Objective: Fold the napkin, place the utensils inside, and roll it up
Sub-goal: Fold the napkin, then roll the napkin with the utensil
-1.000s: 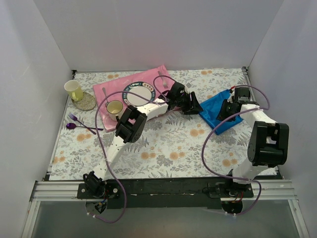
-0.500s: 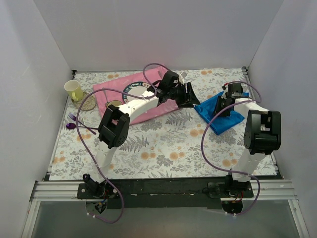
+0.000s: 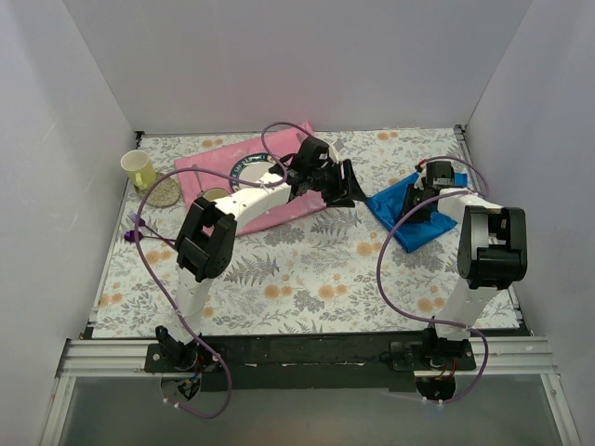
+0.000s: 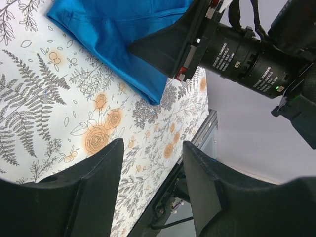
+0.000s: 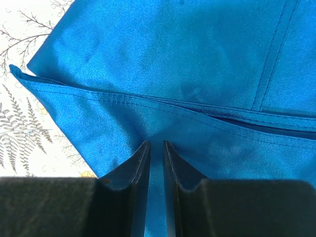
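Observation:
The blue napkin (image 3: 409, 221) lies crumpled on the floral table at the right, also seen in the left wrist view (image 4: 118, 39) and filling the right wrist view (image 5: 163, 64). My right gripper (image 3: 416, 206) (image 5: 156, 143) presses down on it, jaws nearly together with a ridge of cloth pinched between them. My left gripper (image 3: 360, 193) (image 4: 153, 145) hovers at the napkin's left corner, open, with nothing between its fingers. The utensils are partly visible.
A pink placemat (image 3: 209, 169) with a plate (image 3: 256, 170) lies under the left arm. A yellow cup (image 3: 138, 168) stands on a round coaster at the far left. A purple fork and spoon (image 3: 138, 229) lie near the left wall. White walls enclose the table.
The right jaws have narrowed onto the napkin. The left arm's elbow has swung left and its gripper has shifted slightly back. The napkin's left corner sits a little farther left.

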Controlling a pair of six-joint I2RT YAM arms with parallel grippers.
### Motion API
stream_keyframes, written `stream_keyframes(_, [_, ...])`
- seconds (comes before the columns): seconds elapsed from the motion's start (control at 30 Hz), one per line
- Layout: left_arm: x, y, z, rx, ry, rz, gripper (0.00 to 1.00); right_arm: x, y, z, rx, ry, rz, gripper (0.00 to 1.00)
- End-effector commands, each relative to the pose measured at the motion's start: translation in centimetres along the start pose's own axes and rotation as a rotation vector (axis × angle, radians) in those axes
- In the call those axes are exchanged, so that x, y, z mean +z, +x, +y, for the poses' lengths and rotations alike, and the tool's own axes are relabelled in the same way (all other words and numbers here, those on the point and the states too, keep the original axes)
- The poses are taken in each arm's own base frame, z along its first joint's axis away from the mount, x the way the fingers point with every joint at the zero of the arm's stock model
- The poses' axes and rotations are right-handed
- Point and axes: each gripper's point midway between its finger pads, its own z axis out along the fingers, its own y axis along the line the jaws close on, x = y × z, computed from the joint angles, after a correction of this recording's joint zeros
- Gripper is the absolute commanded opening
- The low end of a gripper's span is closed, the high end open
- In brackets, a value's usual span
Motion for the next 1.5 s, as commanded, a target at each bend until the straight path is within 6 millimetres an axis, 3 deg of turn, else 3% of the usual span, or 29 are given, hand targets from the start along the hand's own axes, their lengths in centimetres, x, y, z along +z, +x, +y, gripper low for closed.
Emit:
stream_keyframes(0.0, [-3.1, -1.6, -3.1, 0.04, 0.059, -0.051, 0.5, 0.4, 4.3, -0.2, 0.006, 0.0, 0.109, 0.24])
stream_keyframes(0.17, [-3.7, -2.2, -2.7, 0.024, 0.063, -0.058, 0.5, 0.1, 6.9, -0.1, 0.013, -0.021, 0.175, 0.23])
stream_keyframes(0.33, [-4.3, -2.7, -2.7, 0.022, 0.067, -0.071, 0.5, -0.4, 9.6, 1.4, -0.025, -0.045, 0.223, 0.23])
stream_keyframes(0.63, [-5.4, -3.1, -2.8, 0.02, 0.07, -0.085, 0.5, -1.9, 16.0, 5.7, -0.096, -0.122, 0.325, 0.23])
stream_keyframes(0.8, [-6.2, -2.8, -1.3, 0.007, 0.038, -0.096, 0.5, -3.1, 18.7, 8.7, -0.164, -0.159, 0.346, 0.23])
stream_keyframes(0.9, [-7.1, -3.0, -1.2, 0.008, 0.032, -0.114, 0.5, -3.8, 18.9, 8.9, -0.22, -0.13, 0.348, 0.24])
stream_keyframes(1.03, [-7.7, -2.7, -0.7, 0.01, 0.021, -0.119, 0.5, -5.2, 16.4, 8.7, -0.307, -0.064, 0.267, 0.27])
stream_keyframes(1.07, [-8.2, -2.8, -0.9, 0.015, 0.02, -0.13, 0.5, -5.8, 14.9, 9.6, -0.348, -0.047, 0.226, 0.3])
stream_keyframes(1.13, [-9.1, -3.7, 0.0, 0.018, -0.008, -0.159, 0.51, -7.2, 13.1, 8.6, -0.422, 0.077, 0.168, 0.36])
stream_keyframes(1.23, [-11.6, -5.3, 1.6, 0.0, -0.061, -0.215, 0.51, -9.1, 11.1, 11.0, -0.498, 0.081, 0.097, 0.51])
stream_keyframes(1.27, [-12.4, -5.4, 2.7, -0.011, -0.093, -0.234, 0.52, -9.4, 11.3, 11.9, -0.53, 0.069, 0.094, 0.62])
stream_keyframes(1.4, [-16.3, -6.3, 3.3, -0.011, -0.123, -0.32, 0.54, -9.9, 12.4, 13.9, -0.629, 0.057, 0.097, 0.61])
stream_keyframes(1.47, [-16.8, -5.8, 3.7, -0.031, -0.127, -0.318, 0.54, -9.5, 13.6, 15.2, -0.692, 0.038, 0.107, 0.59])
